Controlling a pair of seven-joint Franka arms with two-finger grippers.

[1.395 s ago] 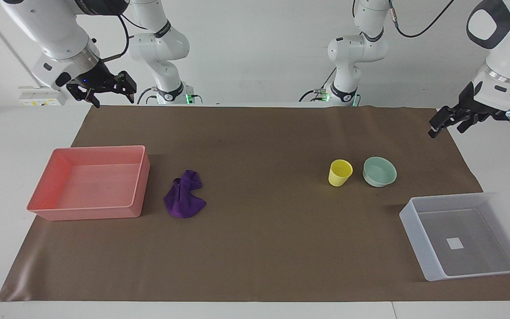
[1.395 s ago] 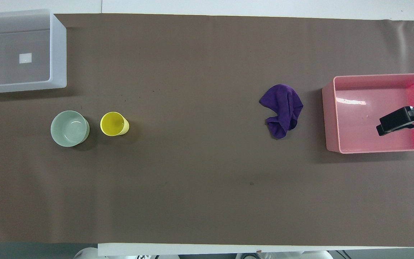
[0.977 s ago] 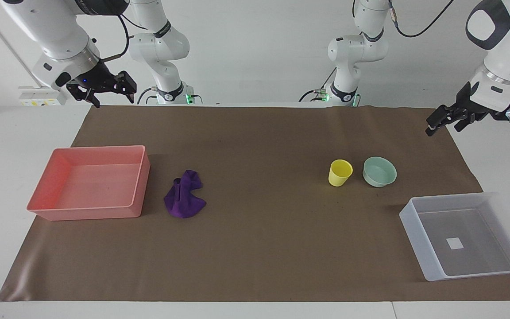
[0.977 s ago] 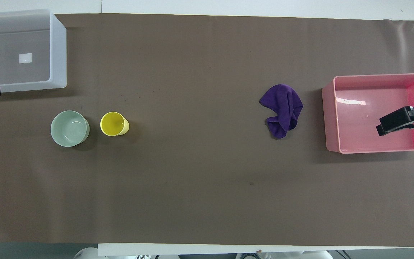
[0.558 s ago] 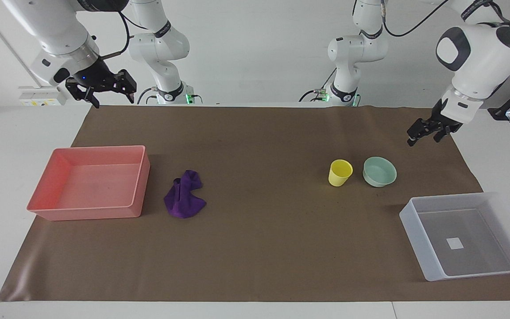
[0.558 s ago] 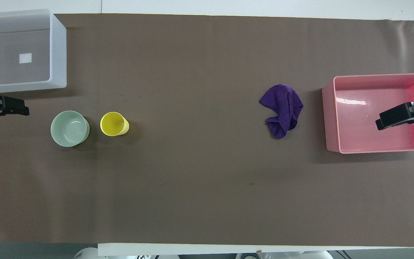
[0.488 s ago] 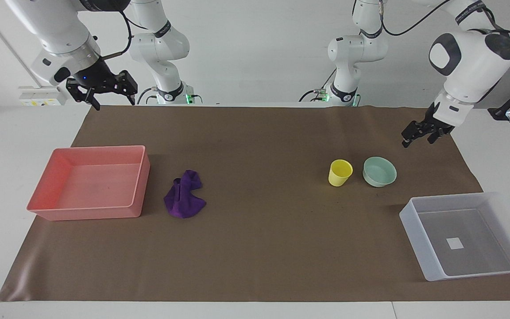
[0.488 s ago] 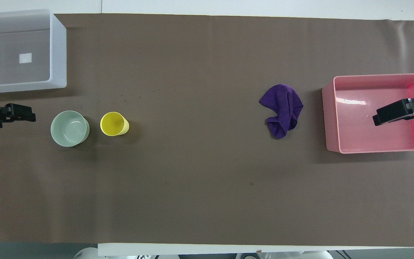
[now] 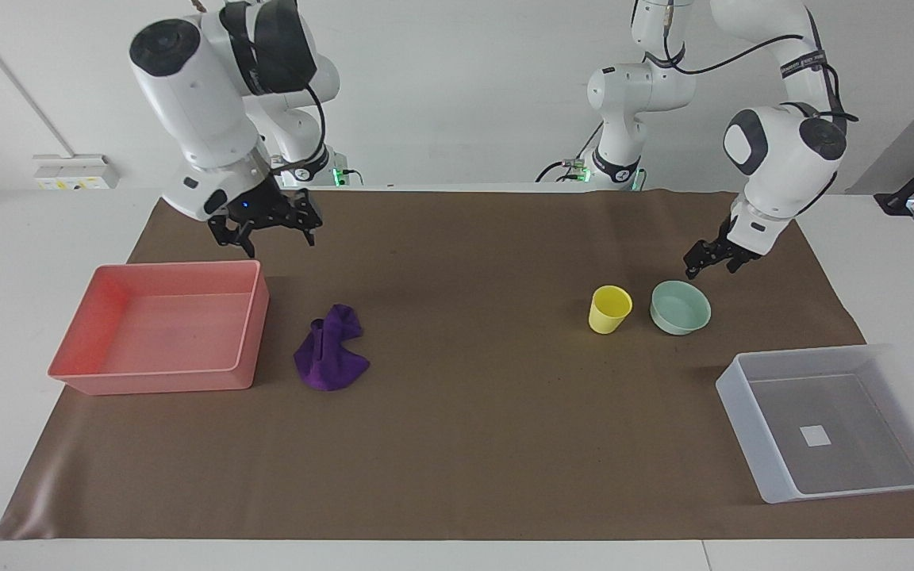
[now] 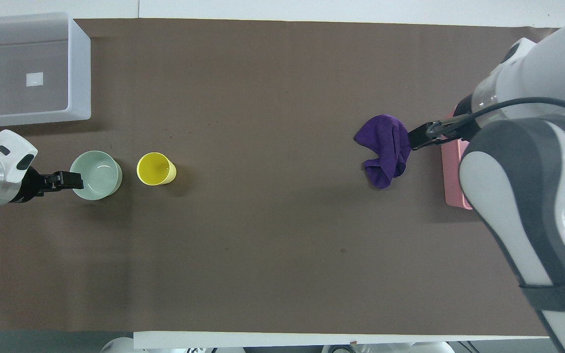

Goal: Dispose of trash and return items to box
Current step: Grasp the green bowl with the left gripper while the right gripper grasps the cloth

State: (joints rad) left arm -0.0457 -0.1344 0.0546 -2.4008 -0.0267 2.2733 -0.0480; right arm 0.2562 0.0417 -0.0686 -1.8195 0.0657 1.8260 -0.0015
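The trash, a bunched purple rag (image 9: 330, 350) (image 10: 385, 147), lies on the brown mat beside the pink tray. The items, a yellow cup (image 9: 609, 309) (image 10: 155, 169) and a mint-green bowl (image 9: 680, 307) (image 10: 95, 175), stand side by side toward the left arm's end. The translucent box (image 9: 743, 412) (image 10: 79, 73) sits empty at that end's corner. My left gripper (image 9: 709, 268) (image 10: 69, 180) hangs open beside the bowl's rim, holding nothing. My right gripper (image 9: 281, 242) (image 10: 422, 137) hangs open and empty over the mat between the tray's corner and the rag.
A pink rectangular tray (image 9: 255, 317) (image 10: 451, 196) stands empty toward the right arm's end; in the overhead view the right arm hides most of it. The brown mat (image 9: 465, 412) covers the table between the rag and the cup.
Both arms have swung in from the table's ends. The left gripper came down to the bowl's side. The right gripper crossed over the pink tray toward the rag. Nothing on the mat moved.
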